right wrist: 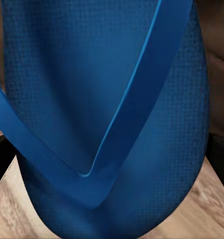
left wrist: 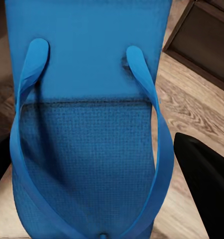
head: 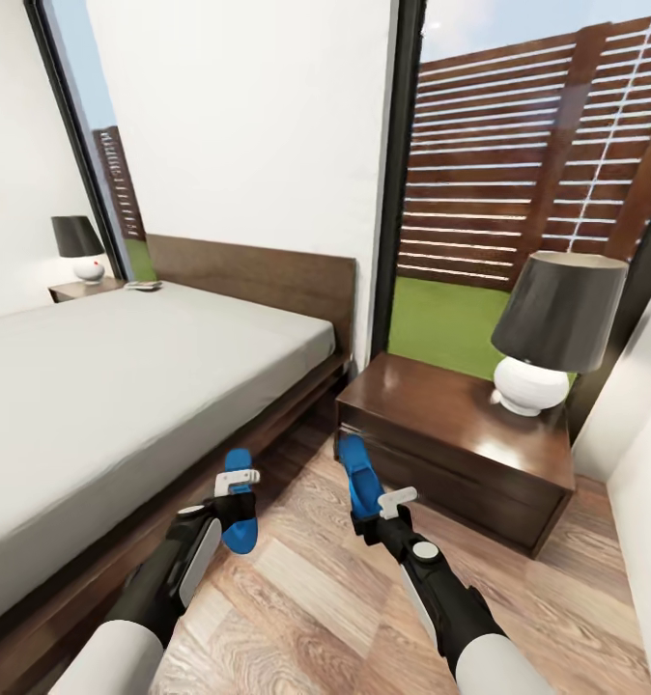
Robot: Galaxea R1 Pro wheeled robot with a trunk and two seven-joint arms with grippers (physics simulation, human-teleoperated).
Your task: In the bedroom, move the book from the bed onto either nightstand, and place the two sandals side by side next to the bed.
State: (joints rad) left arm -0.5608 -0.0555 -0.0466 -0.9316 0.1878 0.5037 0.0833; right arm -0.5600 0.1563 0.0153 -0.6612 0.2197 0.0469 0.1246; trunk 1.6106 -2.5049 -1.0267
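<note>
Both arms are stretched forward over the floor (head: 297, 598); one sandal (head: 239, 516) is clenched in the left tool (head: 237, 490), another sandal (head: 361, 480) in the right tool (head: 388, 507).

The head view looks down from above; each wrist view presses close on a sandal (left wrist: 87, 124).

Wood-plank floor (head: 306, 589) forms an open strip between the bed (head: 123, 405) frame's side edge and the near nightstand (head: 441, 434) front. Both grippers, left (head: 237, 504) and right (head: 382, 510), each carrying a sandal, occupy this strip. The nightstand's far-right corner is blocked by a lamp (head: 548, 333); the rest of its top lies bare.
</note>
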